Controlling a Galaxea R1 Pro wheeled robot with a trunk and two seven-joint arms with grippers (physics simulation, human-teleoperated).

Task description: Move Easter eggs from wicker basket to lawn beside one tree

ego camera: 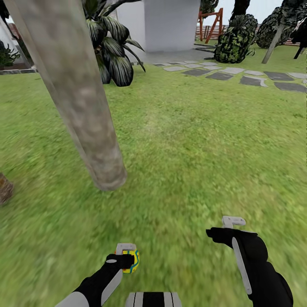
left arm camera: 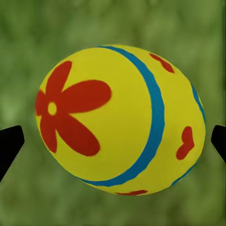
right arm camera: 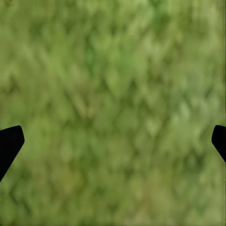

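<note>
— What's the left gripper point(ego camera: 128, 256) doing?
— Spread wide over an Easter egg point(left arm camera: 120, 120), near the tree point(ego camera: 81, 111), above the lawn point(ego camera: 192, 140).
— And the right gripper point(ego camera: 232, 221)?
— Spread wide, empty, over grass.

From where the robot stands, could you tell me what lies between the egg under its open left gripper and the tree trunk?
Only bare lawn, as the head view shows: nothing sits on the grass between the egg under the open left gripper and the trunk.

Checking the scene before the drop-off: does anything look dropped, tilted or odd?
Nothing stands out. The left gripper is open over one Easter egg near the tree; the right gripper is open, empty.
</note>
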